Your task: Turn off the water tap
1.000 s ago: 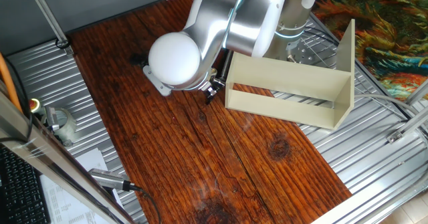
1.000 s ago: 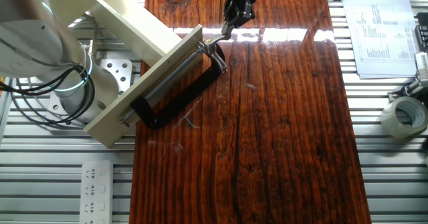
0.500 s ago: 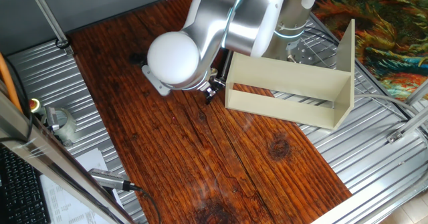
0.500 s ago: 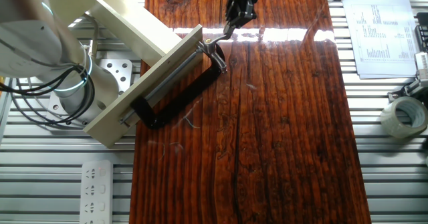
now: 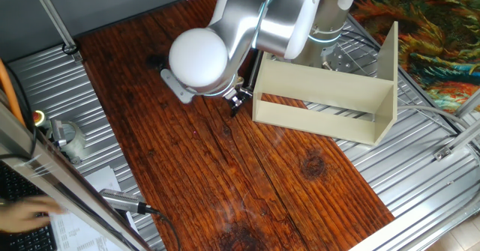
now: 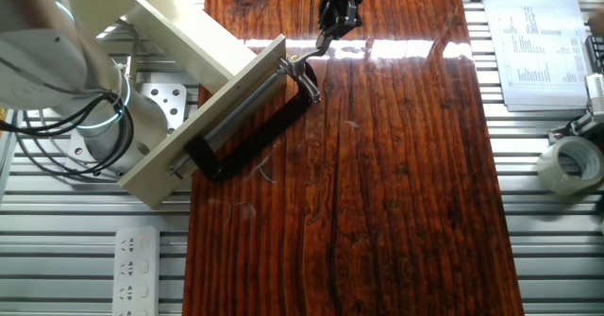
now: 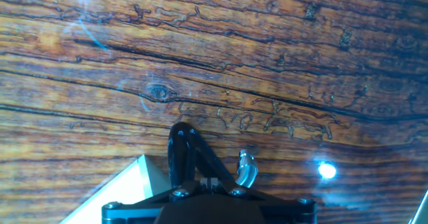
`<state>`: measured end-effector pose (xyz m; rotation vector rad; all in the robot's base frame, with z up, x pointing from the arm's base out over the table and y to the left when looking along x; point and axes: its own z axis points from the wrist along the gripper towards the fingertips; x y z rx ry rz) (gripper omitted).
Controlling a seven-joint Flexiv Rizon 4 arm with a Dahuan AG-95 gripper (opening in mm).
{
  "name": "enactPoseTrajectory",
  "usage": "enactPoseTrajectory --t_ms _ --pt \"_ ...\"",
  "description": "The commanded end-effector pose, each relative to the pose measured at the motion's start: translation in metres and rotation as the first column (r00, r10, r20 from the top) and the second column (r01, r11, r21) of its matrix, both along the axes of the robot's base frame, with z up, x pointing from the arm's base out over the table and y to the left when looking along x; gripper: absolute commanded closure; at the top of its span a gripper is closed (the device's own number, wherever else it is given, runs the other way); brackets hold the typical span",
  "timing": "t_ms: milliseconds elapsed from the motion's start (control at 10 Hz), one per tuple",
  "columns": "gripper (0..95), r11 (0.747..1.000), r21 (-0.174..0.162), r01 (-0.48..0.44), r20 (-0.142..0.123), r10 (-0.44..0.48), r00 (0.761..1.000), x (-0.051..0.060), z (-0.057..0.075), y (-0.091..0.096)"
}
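The water tap [image 6: 298,66] is a small silvery piece held at the jaw end of a black C-clamp [image 6: 247,139] that lies against a cream panel [image 6: 189,99]. In the hand view its curved silvery part [image 7: 249,168] sits just right of my fingers. My gripper [image 6: 321,41] comes down from the far side, its tip at the tap's thin lever. In the hand view the two dark fingers [image 7: 176,157] meet at the tip [image 7: 181,132], shut, with nothing seen between them. In one fixed view the tap shows beside my arm's white cap [image 5: 198,58].
The cream L-shaped panel [image 5: 322,94] stands on the wooden table [image 6: 396,212] beside the arm's base. A tape roll [image 6: 571,160] and a paper sheet [image 6: 533,47] lie off the table to one side. A power strip [image 6: 137,269] lies on the metal rack.
The arm's white cap has shifted slightly up and right. The gripper tip stays at the tap's lever. A hand has come into the lower left corner of one fixed view.
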<state>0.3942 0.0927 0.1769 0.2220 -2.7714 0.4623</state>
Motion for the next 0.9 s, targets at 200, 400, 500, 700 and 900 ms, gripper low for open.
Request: enactPoseTrajectory --t_ms 200,400,500,700,900 --pt "95.0 1.0 -0.007 0.008 -0.003 -0.008 1.0 -0.0044 0.0024 -0.0078" --pt "95.0 1.0 -0.01 0.021 0.001 -0.021 1.0 -0.0058 0.0014 -0.0091" --pt "95.0 1.0 -0.009 0.019 0.001 -0.019 1.0 -0.0056 0.0016 -0.0089" --pt "95.0 1.0 -0.004 0.015 0.015 -0.014 1.0 -0.0043 0.0011 -0.0091" --pt "95.0 1.0 0.0 0.005 0.017 -0.005 1.0 -0.0041 0.0018 -0.0083"
